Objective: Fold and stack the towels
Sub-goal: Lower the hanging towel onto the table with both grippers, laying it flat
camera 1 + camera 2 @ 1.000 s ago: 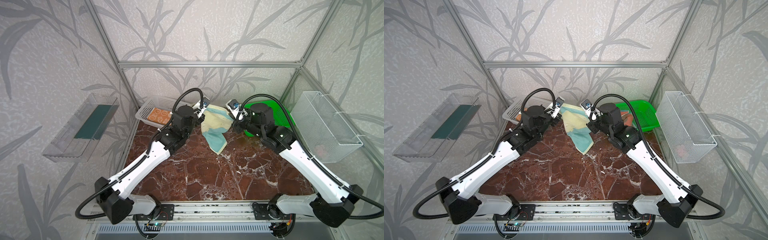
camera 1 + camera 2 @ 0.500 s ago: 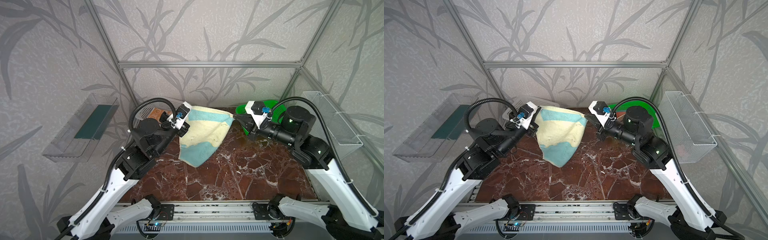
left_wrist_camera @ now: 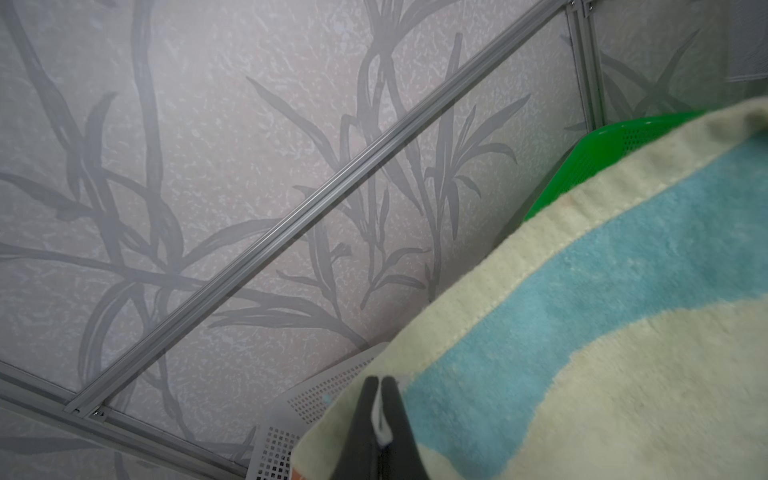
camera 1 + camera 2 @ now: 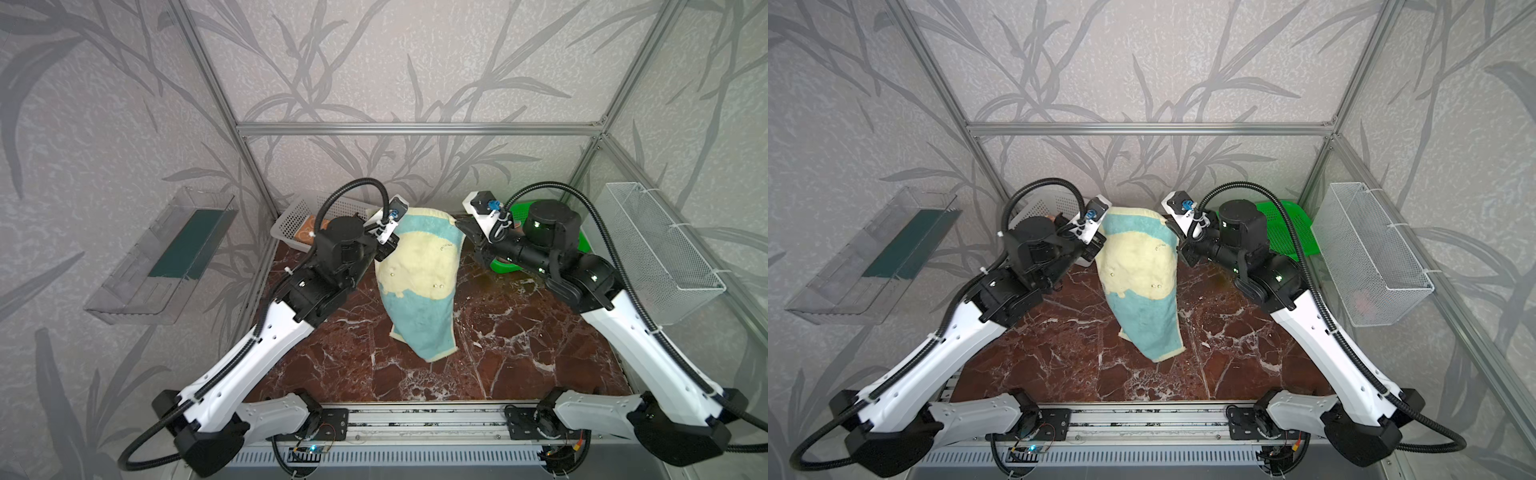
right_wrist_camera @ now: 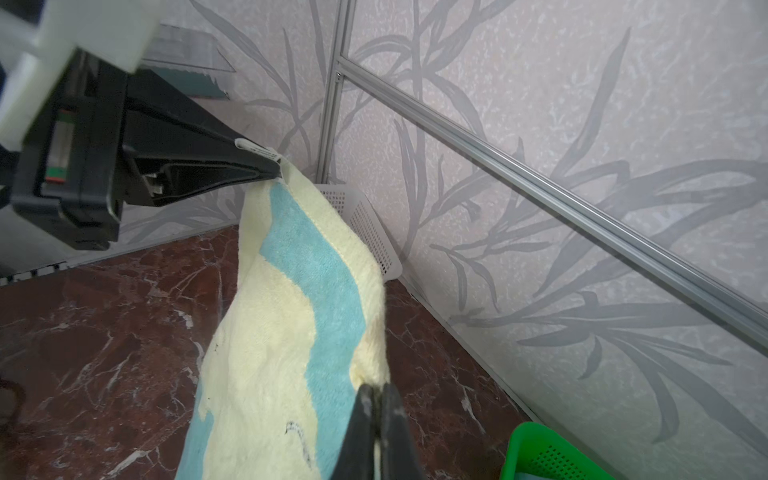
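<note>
- The left end effector (image 3: 380,381) is clamped tight on one upper corner of the yellow and teal towel (image 4: 419,266); the right wrist view shows its fingertips pinching the hem.
- The right end effector (image 5: 376,390) is likewise closed hard on the opposite upper corner, with cloth bunched between its fingers.
- The towel hangs between the two, spread in the air over the back middle of the dark red marble counter (image 4: 519,332), its top edge bowing slightly towards the back and its lower end narrowing to a point towards the front. Whether that point touches the counter cannot be told.
- An orange towel (image 4: 309,228) lies in the white basket (image 4: 291,212) at the back left corner.
- A green basket (image 4: 1291,232) sits at the back right, behind the right arm.
</note>
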